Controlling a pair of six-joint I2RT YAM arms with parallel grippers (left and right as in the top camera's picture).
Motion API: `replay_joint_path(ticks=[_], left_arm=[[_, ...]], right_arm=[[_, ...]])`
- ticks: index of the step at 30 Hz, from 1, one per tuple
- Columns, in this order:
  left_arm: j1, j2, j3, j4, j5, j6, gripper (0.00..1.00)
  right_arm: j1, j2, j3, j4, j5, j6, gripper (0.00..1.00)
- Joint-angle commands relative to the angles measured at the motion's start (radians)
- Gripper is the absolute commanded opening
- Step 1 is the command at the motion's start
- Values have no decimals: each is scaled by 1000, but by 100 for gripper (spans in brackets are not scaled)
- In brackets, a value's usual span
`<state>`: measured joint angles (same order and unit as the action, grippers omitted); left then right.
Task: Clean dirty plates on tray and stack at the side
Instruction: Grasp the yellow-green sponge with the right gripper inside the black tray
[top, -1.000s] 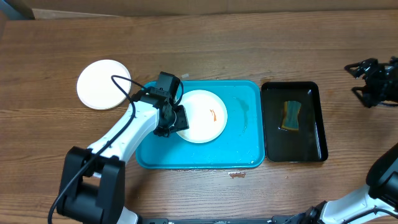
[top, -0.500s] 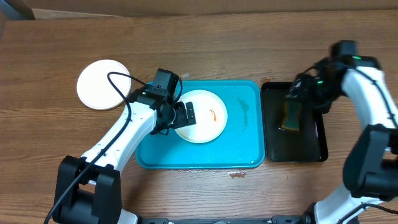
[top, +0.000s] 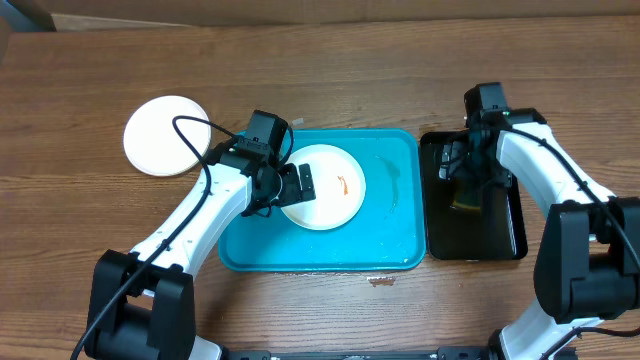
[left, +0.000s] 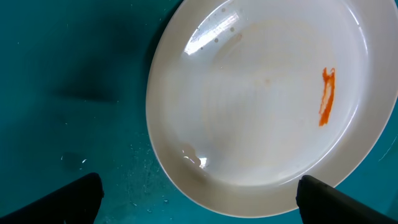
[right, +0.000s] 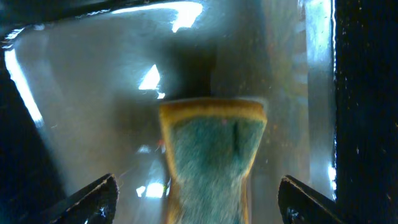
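Observation:
A white plate (top: 325, 186) with an orange-red smear (top: 343, 185) lies in the turquoise tray (top: 385, 235). My left gripper (top: 290, 185) is open at the plate's left rim; in the left wrist view (left: 199, 199) its fingers straddle the near rim of the plate (left: 261, 93). A clean-looking white plate (top: 166, 135) lies on the table to the left. My right gripper (top: 462, 170) is open over a green-and-yellow sponge (top: 466, 195) in the black tray (top: 500, 235). In the right wrist view (right: 199, 199) the fingers stand either side of the sponge (right: 214, 155).
The black tray holds shallow water around the sponge. The turquoise tray has wet streaks (top: 390, 180) right of the plate. A small worn patch marks the table just in front of the turquoise tray.
My right arm swung in from the far right and has come down over the sponge in the black tray. My left gripper opened at the plate's rim and has stayed there.

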<state>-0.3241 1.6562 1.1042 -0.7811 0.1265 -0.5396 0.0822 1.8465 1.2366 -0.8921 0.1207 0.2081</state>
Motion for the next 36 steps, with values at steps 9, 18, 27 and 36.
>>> replay_joint_path(ticks=[9,18,27,36], left_arm=[[1,-9,17,0,0,13,100],[1,-9,17,0,0,13,100],[1,-9,17,0,0,13,100],[1,-9,17,0,0,13,100]], right_arm=[[-13,-32,-175,255,47,-8,79],[-13,-32,-199,302,-19,-21,12],[-13,-32,-180,231,-48,-45,80],[-12,-32,-174,98,-80,-48,18]])
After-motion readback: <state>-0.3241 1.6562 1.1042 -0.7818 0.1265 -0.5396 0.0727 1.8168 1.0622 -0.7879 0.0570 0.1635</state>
